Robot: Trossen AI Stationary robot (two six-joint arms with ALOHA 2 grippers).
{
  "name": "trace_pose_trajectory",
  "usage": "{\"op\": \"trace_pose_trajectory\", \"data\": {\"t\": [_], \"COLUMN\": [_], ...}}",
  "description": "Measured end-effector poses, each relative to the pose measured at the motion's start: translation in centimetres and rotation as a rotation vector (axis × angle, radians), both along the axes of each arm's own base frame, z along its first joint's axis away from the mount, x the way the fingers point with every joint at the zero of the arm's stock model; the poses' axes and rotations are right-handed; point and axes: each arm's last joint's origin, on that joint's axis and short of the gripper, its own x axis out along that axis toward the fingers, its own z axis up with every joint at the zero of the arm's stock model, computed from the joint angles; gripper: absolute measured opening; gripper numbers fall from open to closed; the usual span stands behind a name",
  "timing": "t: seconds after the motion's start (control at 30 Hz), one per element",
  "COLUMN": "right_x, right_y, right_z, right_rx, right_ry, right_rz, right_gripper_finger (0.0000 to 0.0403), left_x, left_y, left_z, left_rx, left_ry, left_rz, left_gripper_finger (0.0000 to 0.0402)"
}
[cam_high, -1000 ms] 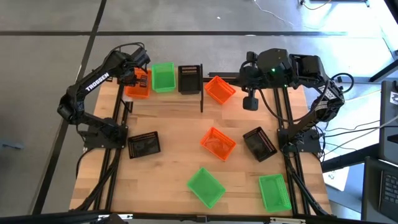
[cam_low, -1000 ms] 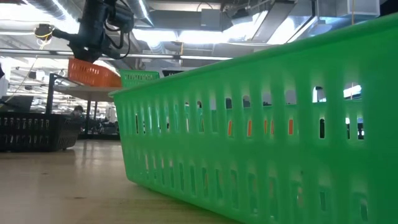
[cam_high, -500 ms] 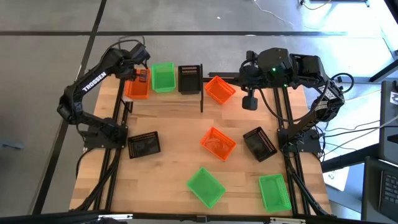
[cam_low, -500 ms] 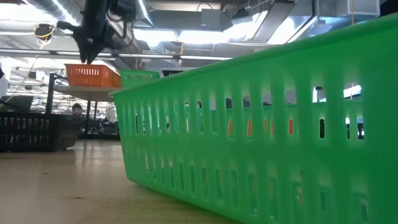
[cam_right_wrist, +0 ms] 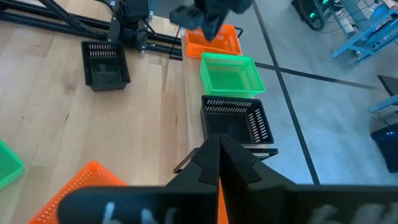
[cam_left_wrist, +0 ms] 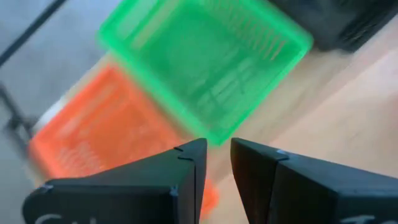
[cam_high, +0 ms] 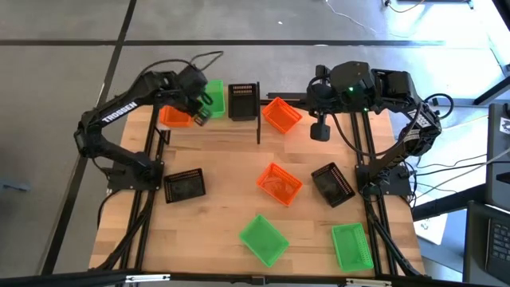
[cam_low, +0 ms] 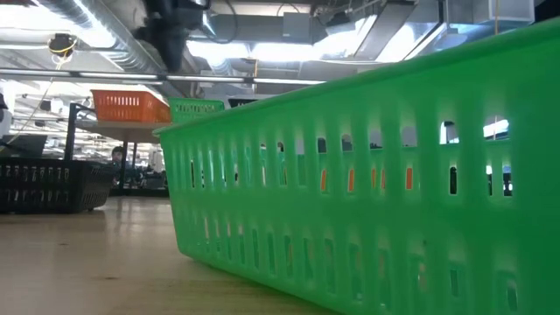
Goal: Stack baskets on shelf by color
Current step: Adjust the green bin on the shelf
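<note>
Three baskets stand side by side on the raised shelf [cam_low: 122, 128] at the table's far edge: an orange basket [cam_high: 174, 116] at the left end, a green basket [cam_high: 213, 97] and a black basket [cam_high: 243, 100]. My left gripper [cam_high: 198, 114] hovers above the orange basket [cam_left_wrist: 93, 143] and the green basket [cam_left_wrist: 205, 56]. It is open by a narrow gap [cam_left_wrist: 214, 146] and holds nothing. My right gripper [cam_right_wrist: 218, 146] is shut and empty near a second, tilted orange basket [cam_high: 280, 114] just right of the shelf's upright [cam_high: 258, 127]. My right gripper hangs well above the table, to the right of the tilted orange basket, coming from the table's right. In the right wrist view only an orange strip [cam_right_wrist: 219, 199] shows between the shut fingers. The fingers hide the rest of the basket.
Loose baskets lie on the tabletop: black [cam_high: 184, 186] at the left, orange [cam_high: 279, 183] in the middle, black [cam_high: 333, 183] at the right, and green [cam_high: 264, 239] and green [cam_high: 351, 245] near the front edge. The near green basket [cam_low: 367, 175] fills the low view.
My left gripper lowered the tilted orange basket onto the shelf's left end, where it now stands level. It then let go, rose and moved right toward the green basket. My right arm kept still.
</note>
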Motion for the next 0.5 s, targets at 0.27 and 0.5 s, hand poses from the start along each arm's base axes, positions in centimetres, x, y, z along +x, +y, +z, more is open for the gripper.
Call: {"op": "trace_pose_trajectory", "data": {"t": [0.27,0.5], "right_x": [0.1,0.1], "right_y": [0.0,0.0], "right_z": [0.1,0.1], "right_rx": [-0.001,0.023], "right_ry": [-0.015,-0.023], "right_rz": [0.0,-0.017], "right_gripper_finger": [0.0,0.0], "left_x": [1.7,1.2], "left_y": [1.6,2.2], "left_z": [-2.4,-5.6], "left_rx": [0.077,0.036], "left_ry": [-0.105,-0.024], "left_rz": [0.017,0.049], "left_gripper_finger": [0.0065,0.0066]}}
